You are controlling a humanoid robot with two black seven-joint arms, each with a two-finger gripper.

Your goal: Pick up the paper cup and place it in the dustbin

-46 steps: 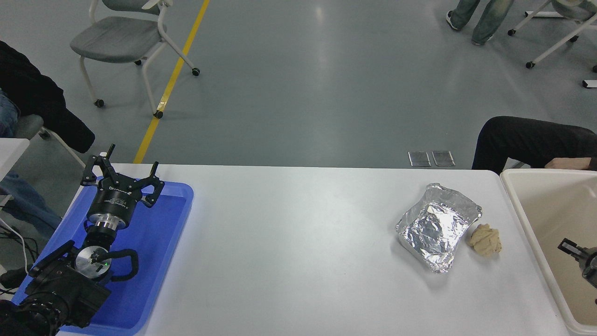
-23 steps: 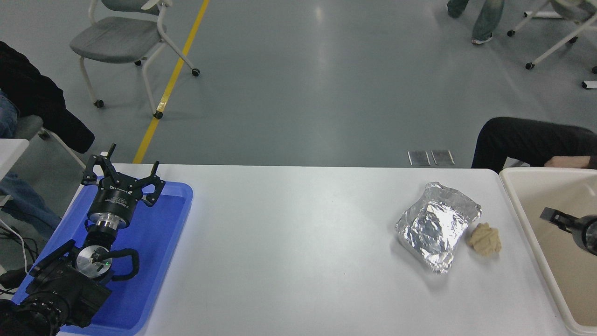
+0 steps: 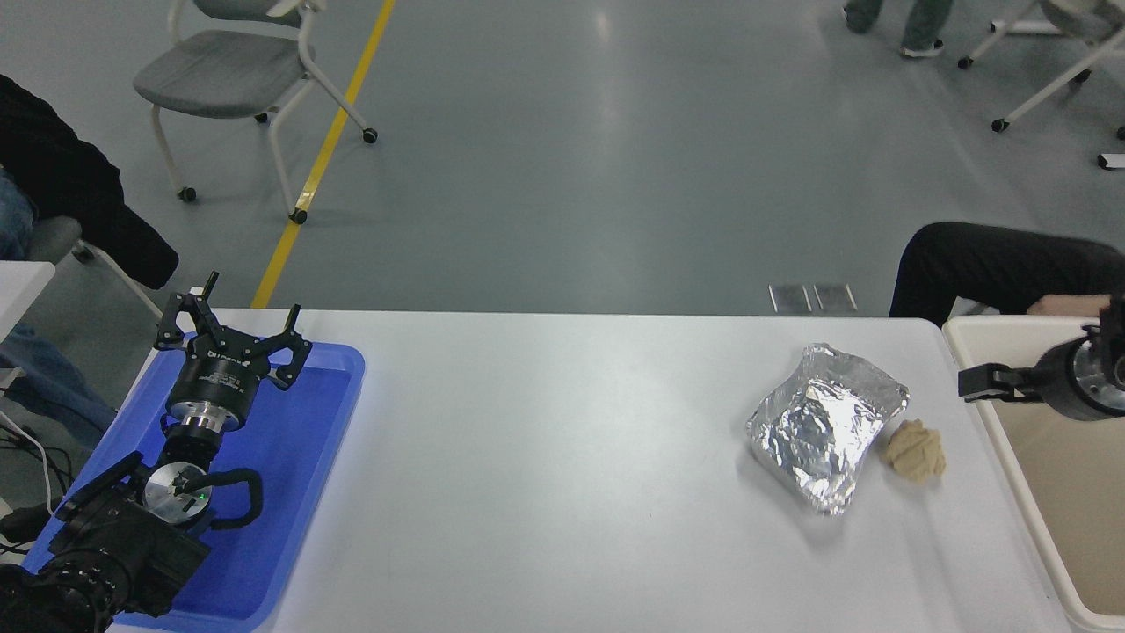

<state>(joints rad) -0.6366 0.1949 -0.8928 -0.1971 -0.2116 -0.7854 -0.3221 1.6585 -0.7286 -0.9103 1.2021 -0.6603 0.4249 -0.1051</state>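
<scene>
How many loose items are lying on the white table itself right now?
2: a foil container at the right side of the table, and a small tan lump just right of it. No paper cup is visible; it may be hidden.

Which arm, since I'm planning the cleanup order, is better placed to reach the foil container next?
Right. The right gripper hovers at the dustbin rim, close beside the foil container. The left gripper sits over the blue tray at the table's opposite end.
</scene>
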